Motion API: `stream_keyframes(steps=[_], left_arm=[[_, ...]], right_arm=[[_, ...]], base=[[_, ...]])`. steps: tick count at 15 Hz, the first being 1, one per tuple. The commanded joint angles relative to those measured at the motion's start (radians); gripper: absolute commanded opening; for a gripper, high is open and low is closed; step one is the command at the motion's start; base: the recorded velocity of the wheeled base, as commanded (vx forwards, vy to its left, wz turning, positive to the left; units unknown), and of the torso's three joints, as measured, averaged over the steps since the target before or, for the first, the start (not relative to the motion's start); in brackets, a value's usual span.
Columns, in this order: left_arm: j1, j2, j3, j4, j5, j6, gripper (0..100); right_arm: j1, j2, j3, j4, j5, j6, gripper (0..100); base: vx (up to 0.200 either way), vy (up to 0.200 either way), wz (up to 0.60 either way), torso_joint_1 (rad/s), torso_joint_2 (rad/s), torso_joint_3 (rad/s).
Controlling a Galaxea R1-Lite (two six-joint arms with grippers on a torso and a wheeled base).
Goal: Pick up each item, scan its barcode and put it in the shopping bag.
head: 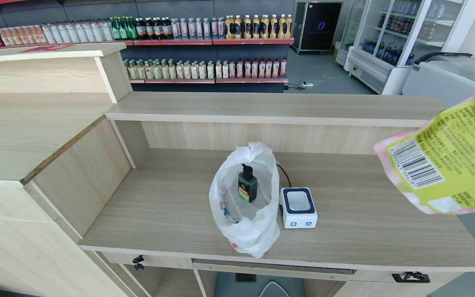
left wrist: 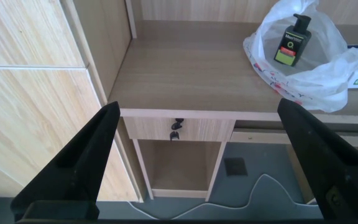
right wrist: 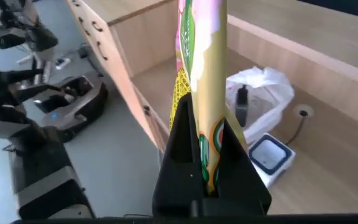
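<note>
Overhead, we see the glossy pink-and-green pouch [head: 443, 173] held aloft at far right, its barcode tilted. The boxy white scanner [head: 298, 206] lies down-left of it, just beside the crinkly shopping bag [head: 243, 214]. At the left wrist, our left gripper [left wrist: 196, 109] gapes empty, left of the bag. At the right wrist, our right gripper [right wrist: 207, 158] clamps the pouch, long axis upright.

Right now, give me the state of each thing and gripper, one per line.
shopping bag, open, upright on the counter.
pump bottle, upright inside the bag.
scanner, flat on the counter, beside the bag.
snack packet, held up, barcode showing.
right gripper, shut on the snack packet.
left gripper, open, empty.
</note>
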Motion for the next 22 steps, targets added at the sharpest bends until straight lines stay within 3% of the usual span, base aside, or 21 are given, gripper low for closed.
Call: stream_keyframes(steps=[1, 4, 9, 12, 16, 18, 20, 22], left_arm=[[0.000, 0.001, 0.000, 0.000, 0.001, 0.000, 100], [0.000, 0.001, 0.000, 0.000, 0.001, 0.000, 100], [0.000, 0.001, 0.000, 0.000, 0.001, 0.000, 100], [0.000, 0.001, 0.000, 0.000, 0.001, 0.000, 100], [0.000, 0.001, 0.000, 0.000, 0.001, 0.000, 100], [0.000, 0.001, 0.000, 0.000, 0.000, 0.000, 100], [0.000, 0.001, 0.000, 0.000, 0.001, 0.000, 100], [0.000, 0.001, 0.000, 0.000, 0.001, 0.000, 100]], right_arm=[[-0.277, 0.066, 0.084, -0.002, -0.120, -0.250, 0], [-0.398, 0.062, 0.096, -0.002, -0.217, -0.292, 0], [-0.455, 0.129, 0.087, -0.009, -0.288, -0.313, 0], [-0.429, 0.221, 0.081, -0.037, -0.350, -0.436, 0], [-0.315, 0.404, 0.090, -0.250, -0.349, -0.551, 0], [-0.271, 0.513, 0.105, -0.356, -0.343, -0.734, 0], [-0.242, 0.589, 0.111, -0.423, -0.237, -0.888, 0], [-0.217, 0.612, 0.110, -0.420, -0.188, -0.953, 0]], base=[[0.000, 0.000, 0.00, 0.000, 0.00, 0.000], [0.000, 0.000, 0.00, 0.000, 0.00, 0.000], [0.000, 0.000, 0.24, 0.001, 0.00, 0.003], [0.000, 0.000, 0.60, 0.001, 0.00, -0.002], [0.000, 0.000, 0.15, 0.003, 0.00, -0.001], [0.000, 0.000, 0.00, 0.000, 0.00, 0.000], [0.000, 0.000, 0.00, 0.000, 0.00, 0.000], [0.000, 0.000, 0.00, 0.000, 0.00, 0.000]])
